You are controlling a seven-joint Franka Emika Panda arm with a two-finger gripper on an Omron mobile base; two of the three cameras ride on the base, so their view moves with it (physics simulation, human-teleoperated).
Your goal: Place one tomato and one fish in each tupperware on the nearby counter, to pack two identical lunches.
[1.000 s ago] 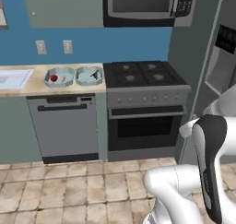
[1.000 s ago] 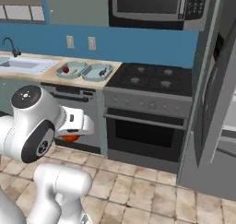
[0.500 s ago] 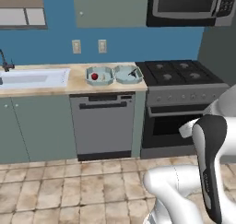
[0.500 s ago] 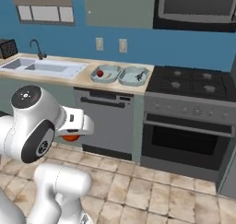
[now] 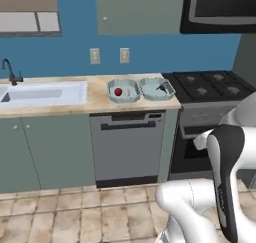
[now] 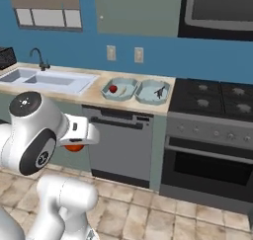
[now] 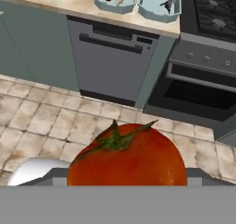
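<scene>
Nearest, in the hand view, a tomato (image 7: pixel 127 156) sits between the gripper's jaws, green stalk and calyx uppermost; the fingertips are hidden behind it, and the jaws stand wide around its girth, so it is judged to be held. In the right base view it shows as an orange-red patch (image 6: pixel 74 147) under the white hand. Its skin is smooth and glossy, so it will likely be slippery, light, and soft enough to bruise; the sensible hold is across the widest part, stalk up, with gentle pressure.

Beyond lies a floor (image 7: pixel 41 117) of beige mottled tiles, then a grey dishwasher (image 5: pixel 127 146) with a flat front, set under the counter (image 5: pixel 95 103), a pale stone-patterned slab.

On the counter stand two shallow octagonal teal-grey tubs with raised rims, side by side and just touching. The left tub (image 5: pixel 112 85) holds a small red tomato (image 5: pixel 118 92) and a slim pale fish (image 5: pixel 127 93) beside it. The right tub (image 5: pixel 150 82) holds a small dark item (image 5: pixel 161 87), too small to identify, and no tomato; it is the likely destination for the held one.

To the left is a white sink (image 5: pixel 40 93); to the right, a black stove (image 5: pixel 210 85). Behind runs a blue wall (image 5: pixel 150 52).
</scene>
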